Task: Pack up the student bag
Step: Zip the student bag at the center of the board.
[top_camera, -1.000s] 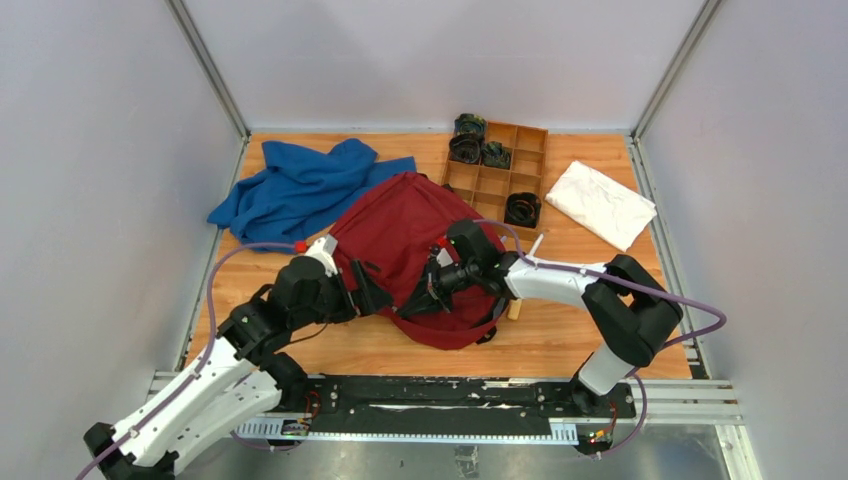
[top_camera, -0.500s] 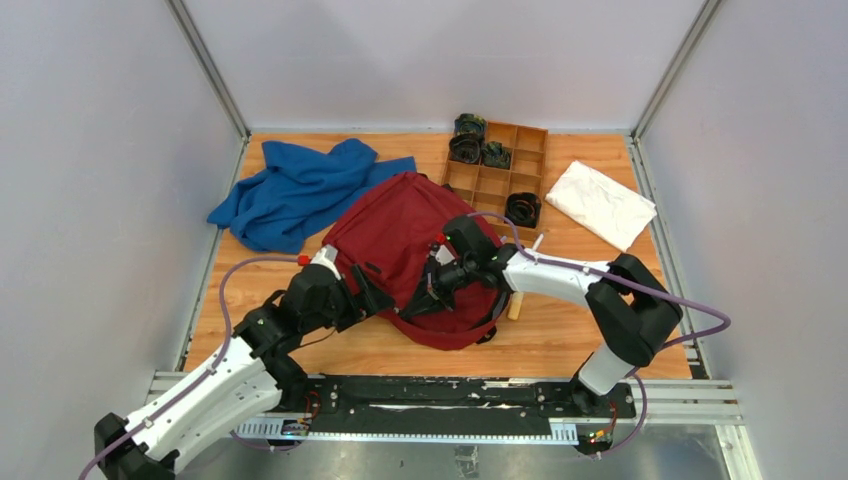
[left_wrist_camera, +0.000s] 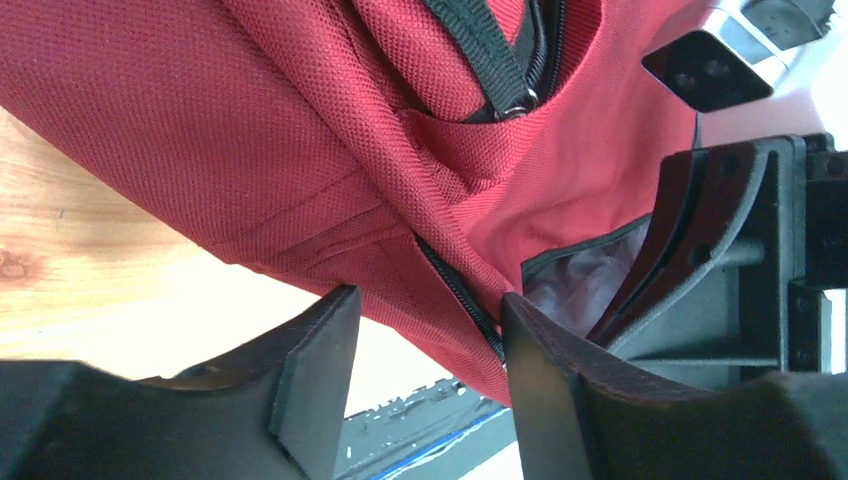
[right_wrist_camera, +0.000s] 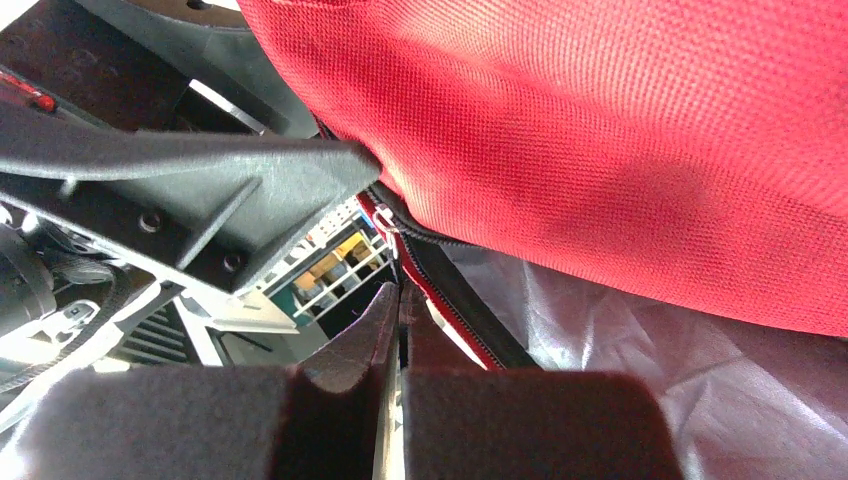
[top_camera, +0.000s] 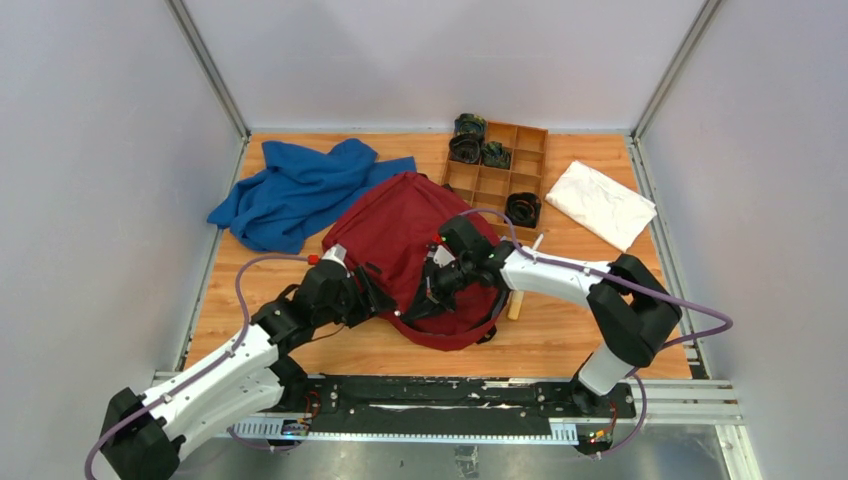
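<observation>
Fingers (left_wrist_camera: pixel 310 380) of the left gripper (top_camera: pixel 374 291) are about half open, closing on the fabric by the zip. The right gripper's (top_camera: pixel 428 288) fingers (right_wrist_camera: pixel 340 400) are pressed together at the opening's edge; whether they pinch fabric I cannot tell. On the table (top_camera: pixel 560 340), the bag (top_camera: pixel 400 225) lies at centre frame, its near edge parted enough to show pale lining (left_wrist_camera: pixel 575 285). A blue cloth (top_camera: pixel 295 190) sits upper left, touching the bag; a wooden tray (top_camera: pixel 520 150) with black coils (top_camera: pixel 522 209) is at top centre, and a white packet (top_camera: pixel 600 203) at upper right. All of these lie outside the bag, but packing looks near its end: the bag is being zipped shut.
</observation>
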